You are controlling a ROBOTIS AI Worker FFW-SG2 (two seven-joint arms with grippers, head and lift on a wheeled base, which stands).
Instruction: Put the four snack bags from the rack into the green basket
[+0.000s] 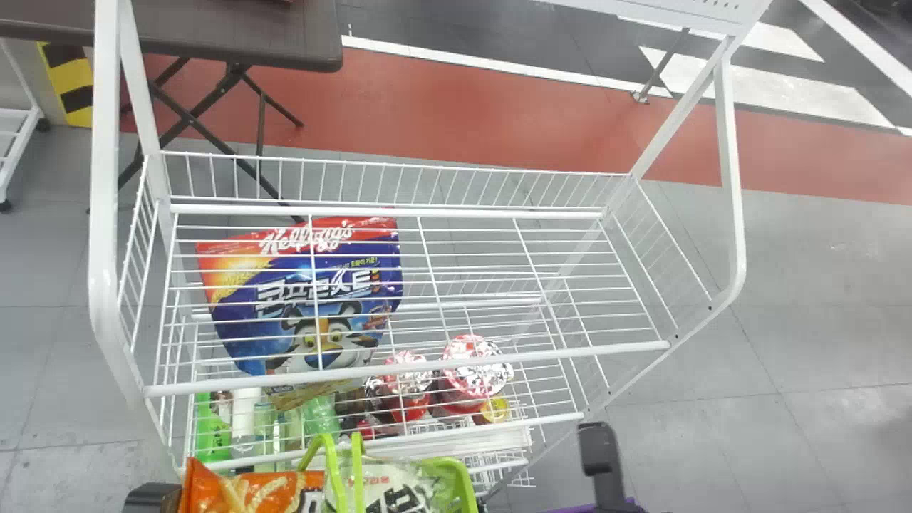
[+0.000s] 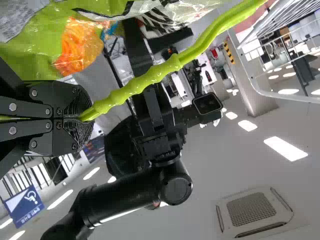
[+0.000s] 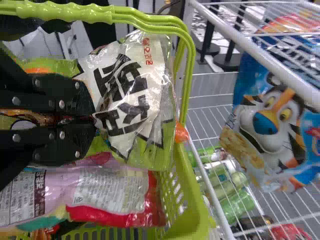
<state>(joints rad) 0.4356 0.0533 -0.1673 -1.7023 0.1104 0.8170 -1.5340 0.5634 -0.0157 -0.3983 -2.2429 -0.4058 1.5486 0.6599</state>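
Observation:
In the head view, a black part of my right arm (image 1: 602, 456) stands at the bottom edge, right of the green basket (image 1: 462, 484). An orange snack bag (image 1: 246, 493) and a white-and-green snack bag (image 1: 399, 490) show at the basket. My left gripper (image 2: 82, 119) is shut on the basket's green handle (image 2: 155, 75). In the right wrist view, my right gripper (image 3: 95, 119) is letting go of the white-and-green bag (image 3: 135, 95), inside the basket's handle loop. A pink-and-red bag (image 3: 107, 195) lies in the basket beside it. A blue snack bag (image 1: 320, 296) is on the rack.
The white wire rack (image 1: 406, 370) stands just beyond the basket, its front rail close by. Red-topped containers (image 1: 474, 367) and green bottles (image 1: 211, 431) are on a lower level. A dark folding table (image 1: 235, 35) stands behind at the left.

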